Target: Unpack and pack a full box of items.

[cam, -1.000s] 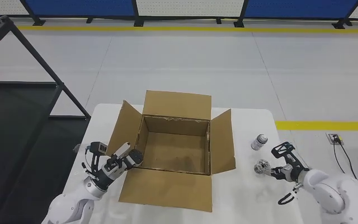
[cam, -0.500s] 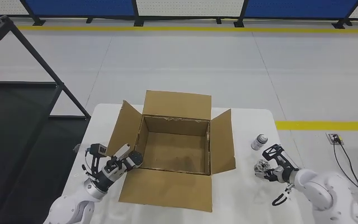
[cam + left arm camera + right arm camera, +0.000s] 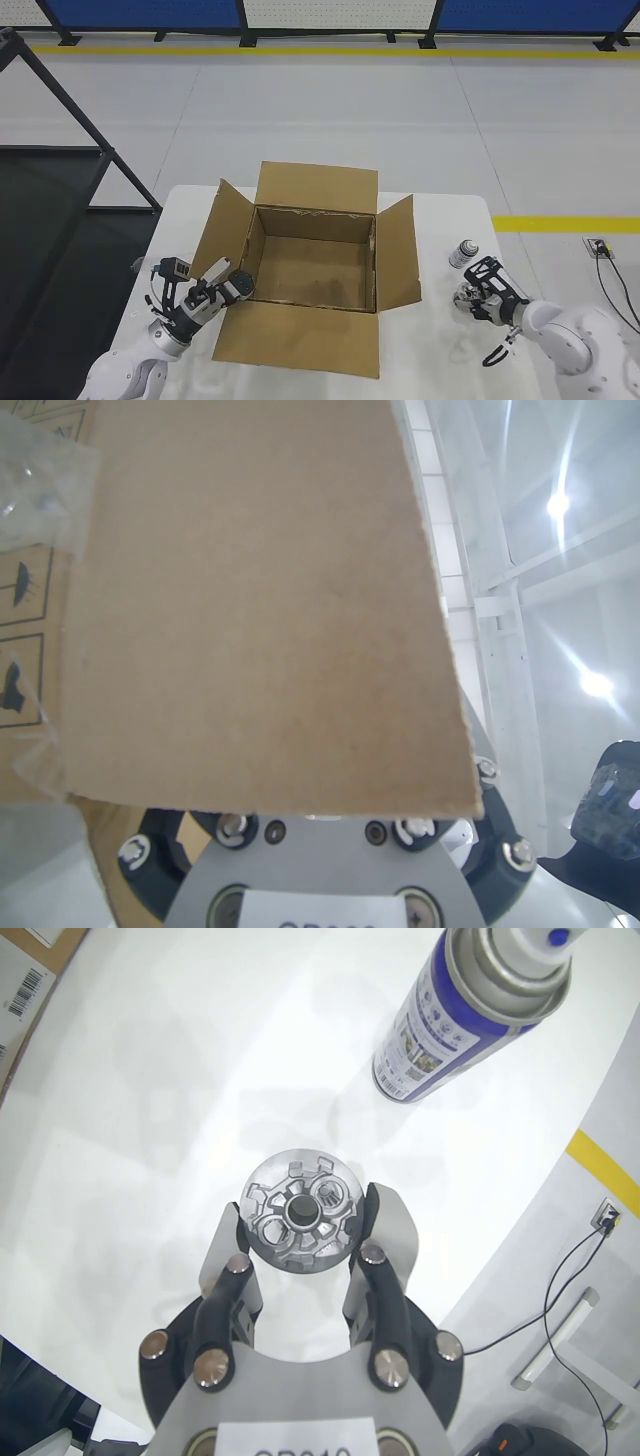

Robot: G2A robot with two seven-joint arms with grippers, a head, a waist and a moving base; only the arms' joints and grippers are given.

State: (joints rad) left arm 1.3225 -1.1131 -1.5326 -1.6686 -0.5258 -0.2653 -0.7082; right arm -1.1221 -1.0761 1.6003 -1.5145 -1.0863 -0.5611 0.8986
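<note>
An open cardboard box stands in the middle of the white table, its inside bare. My left gripper sits at the box's left side, at the near end of the raised left flap; that flap hides its front end in the left wrist view. Right of the box, a round silver metal part rests on the table. My right gripper is shut on it, one finger against each side. In the top view the right gripper and the metal part lie near the table's right edge.
An upright spray can with a blue and white label stands just beyond the metal part, also seen as the spray can beside the box's right flap. A black metal frame stands left of the table.
My right gripper has moved in toward the box side until its fingers flank and hold the metal part. The left arm has barely shifted.
</note>
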